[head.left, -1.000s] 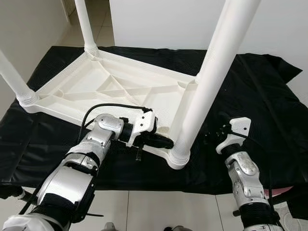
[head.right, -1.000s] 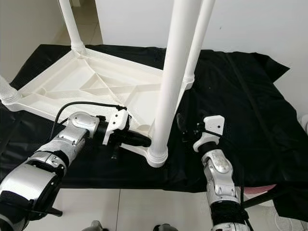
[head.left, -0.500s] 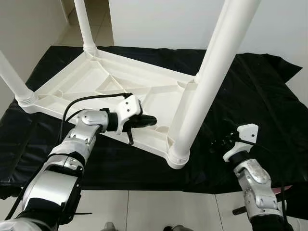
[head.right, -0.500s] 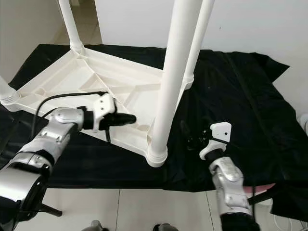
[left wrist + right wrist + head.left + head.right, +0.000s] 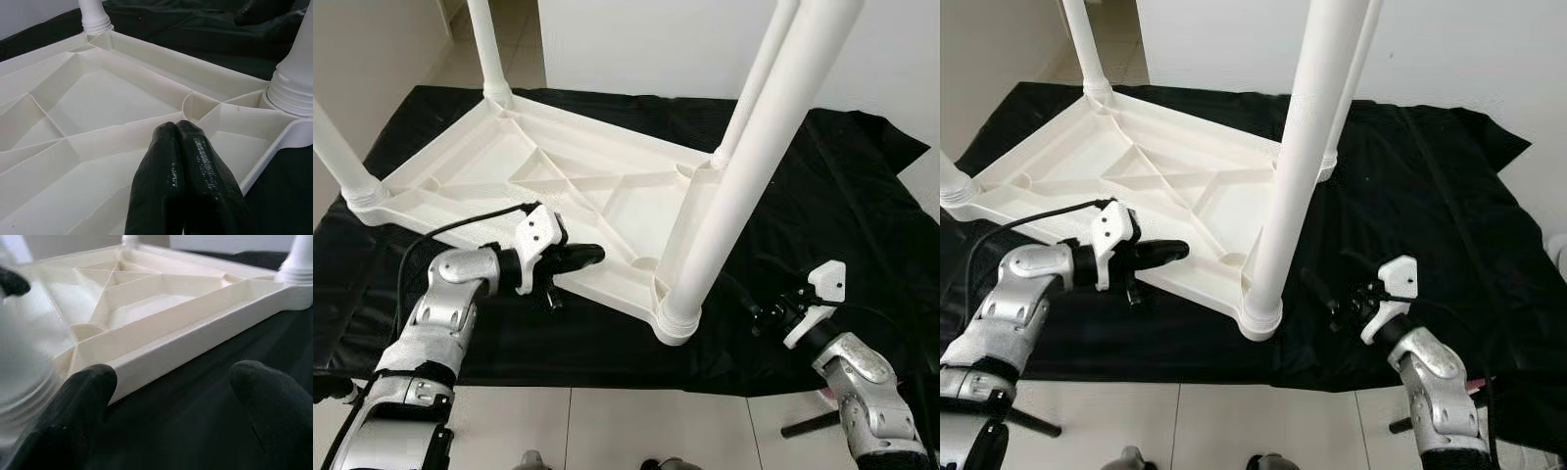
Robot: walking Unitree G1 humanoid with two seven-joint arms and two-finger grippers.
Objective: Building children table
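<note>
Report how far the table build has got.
Done: the white tabletop lies upside down on the black sheet with four legs standing in its corner sockets, including the near leg. In hand: nothing; the left gripper is shut, empty, over the near rim, the right gripper open beside it. Left: probably flipping it upright.

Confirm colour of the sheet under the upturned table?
Black sheet, under the white table; clearest in the left eye view.

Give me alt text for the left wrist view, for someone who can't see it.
The left gripper, its two black fingers pressed together, hovers over the ribbed underside of an upturned white table. A leg base stands at the near corner and another leg at the far one. Black sheet lies beyond.
</note>
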